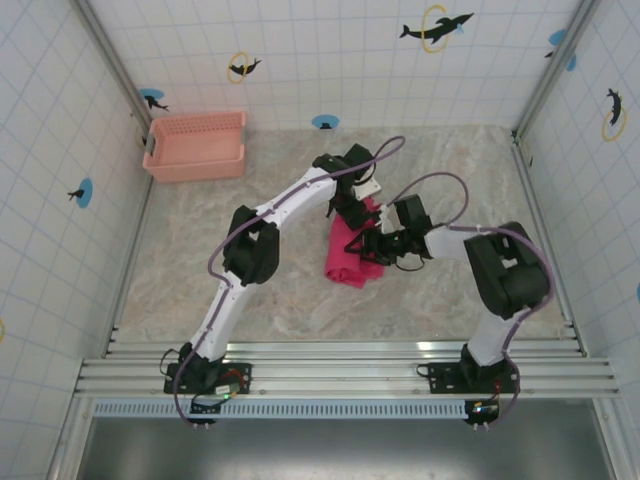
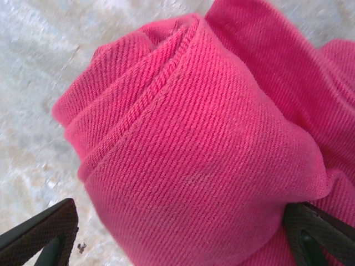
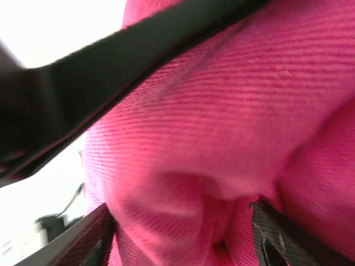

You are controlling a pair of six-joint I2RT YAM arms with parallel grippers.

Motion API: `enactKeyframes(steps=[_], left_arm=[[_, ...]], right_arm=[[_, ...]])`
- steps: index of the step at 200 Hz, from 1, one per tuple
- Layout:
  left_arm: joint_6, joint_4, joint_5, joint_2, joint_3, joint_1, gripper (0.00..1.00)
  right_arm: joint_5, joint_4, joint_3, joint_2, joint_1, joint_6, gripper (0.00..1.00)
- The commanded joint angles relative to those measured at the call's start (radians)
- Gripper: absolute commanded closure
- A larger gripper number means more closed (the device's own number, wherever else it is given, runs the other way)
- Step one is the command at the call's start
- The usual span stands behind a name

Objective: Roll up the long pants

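The long pants [image 1: 352, 255] lie as a thick magenta roll at mid-table. In the left wrist view the cloth of the pants [image 2: 188, 138] shows folds and a seam. My left gripper [image 1: 350, 205] comes down on the roll's far end. It is open, and in its wrist view the left gripper [image 2: 178, 221] straddles the roll: one finger stands clear of the cloth, the other touches it. My right gripper [image 1: 374, 243] is at the roll's right side. Close up, the right gripper [image 3: 180, 221] has its fingers spread wide, and the pants [image 3: 222, 122] bulge between them.
A salmon-pink mesh basket [image 1: 195, 145] stands at the back left by the wall. The marbled tabletop [image 1: 200, 230] is bare to the left and in front of the roll. Tiled walls close off three sides. A dark bar [image 3: 111, 72] crosses the upper right wrist view.
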Motion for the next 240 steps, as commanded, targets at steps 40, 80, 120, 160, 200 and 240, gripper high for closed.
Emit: enactKeyframes(steps=[40, 80, 120, 160, 200, 240], left_arm=[[-0.027, -0.102, -0.065, 0.208, 0.046, -0.064, 0.03], [-0.039, -0.181, -0.124, 0.247, 0.106, -0.087, 0.03], [-0.051, -0.194, -0.129, 0.248, 0.102, -0.091, 0.03], [-0.060, -0.237, -0.200, 0.255, 0.122, -0.107, 0.03], [-0.074, -0.327, -0.328, 0.290, 0.185, -0.126, 0.03], [-0.080, -0.367, -0.354, 0.297, 0.198, -0.134, 0.03]], right_arm=[[0.558, -0.506, -0.090, -0.496, 0.087, -0.089, 0.14], [0.713, -0.553, -0.129, -0.626, 0.172, -0.015, 0.14], [0.809, -0.324, -0.300, -0.667, 0.225, 0.164, 0.14], [0.693, -0.060, -0.434, -0.577, 0.159, 0.220, 0.10], [0.631, 0.109, -0.408, -0.473, 0.175, 0.265, 0.10], [0.603, 0.229, -0.387, -0.353, 0.174, 0.312, 0.09]])
